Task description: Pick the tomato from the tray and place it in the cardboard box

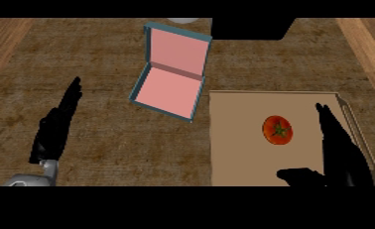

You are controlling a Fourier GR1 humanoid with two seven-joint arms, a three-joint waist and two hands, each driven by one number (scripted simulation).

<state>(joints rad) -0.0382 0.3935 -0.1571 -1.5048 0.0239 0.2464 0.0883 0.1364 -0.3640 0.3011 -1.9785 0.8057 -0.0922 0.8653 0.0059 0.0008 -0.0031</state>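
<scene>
A red tomato (278, 129) with a green stem lies on the flat tan tray (238, 143) at the right. An open box (170, 72) with teal outside and pink inside sits left of the tray, its lid raised toward the back. My right hand (338, 151) is over the tray's right side, fingers straight and pointing away, thumb spread toward the left; it is to the right of the tomato and apart from it. At the lower left my left hand (55, 126) rests open, fingers straight.
A black block (251, 28) stands at the back behind the tray. A pale round object (181, 20) shows at the back edge above the box. Brown counter (95, 74) spreads between the left hand and the box.
</scene>
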